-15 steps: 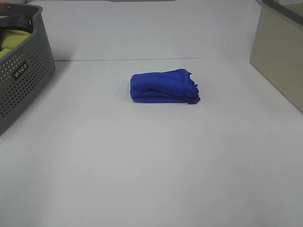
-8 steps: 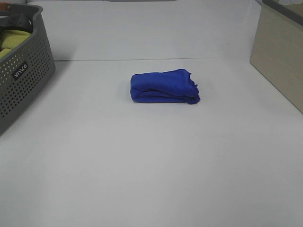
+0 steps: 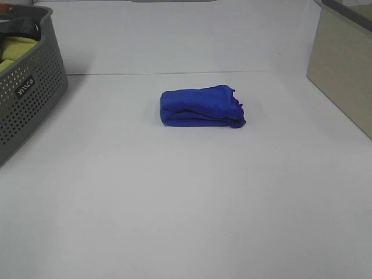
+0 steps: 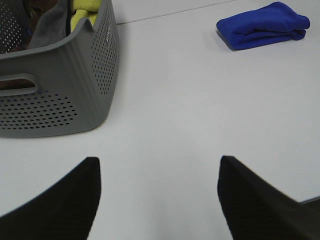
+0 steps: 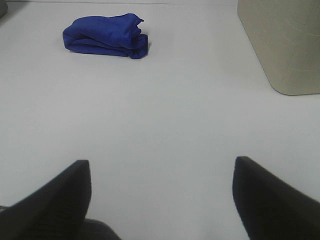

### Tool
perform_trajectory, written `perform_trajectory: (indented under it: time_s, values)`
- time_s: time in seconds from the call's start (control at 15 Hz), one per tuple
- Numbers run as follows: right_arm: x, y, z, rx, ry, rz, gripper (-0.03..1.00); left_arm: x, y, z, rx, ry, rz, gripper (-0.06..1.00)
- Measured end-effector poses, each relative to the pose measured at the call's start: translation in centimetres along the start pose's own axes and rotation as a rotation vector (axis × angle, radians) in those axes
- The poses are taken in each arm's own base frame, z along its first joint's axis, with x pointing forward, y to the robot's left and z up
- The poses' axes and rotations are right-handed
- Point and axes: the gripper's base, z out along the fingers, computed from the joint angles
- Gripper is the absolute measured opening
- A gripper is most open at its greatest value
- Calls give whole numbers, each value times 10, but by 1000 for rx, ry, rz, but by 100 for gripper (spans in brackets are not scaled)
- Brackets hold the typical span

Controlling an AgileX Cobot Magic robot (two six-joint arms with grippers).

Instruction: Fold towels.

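Observation:
A blue towel lies folded in a compact bundle on the white table, a little behind the middle. It also shows in the left wrist view and in the right wrist view. No arm shows in the exterior high view. My left gripper is open and empty, high over bare table near the basket, far from the towel. My right gripper is open and empty, over bare table in front of the towel.
A grey perforated laundry basket stands at the left edge, holding yellow and dark cloths. A beige bin stands at the right edge, and it also shows in the right wrist view.

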Motion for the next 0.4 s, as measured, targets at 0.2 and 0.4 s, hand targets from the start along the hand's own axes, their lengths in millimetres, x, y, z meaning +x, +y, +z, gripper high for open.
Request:
perform_trajectory:
  time_s: [0.2, 0.4]
  values:
    - [0, 0, 0, 0, 0, 0, 74, 0, 0, 0, 0, -1, 0, 64]
    - [0, 0, 0, 0, 0, 0, 74, 0, 0, 0, 0, -1, 0, 64]
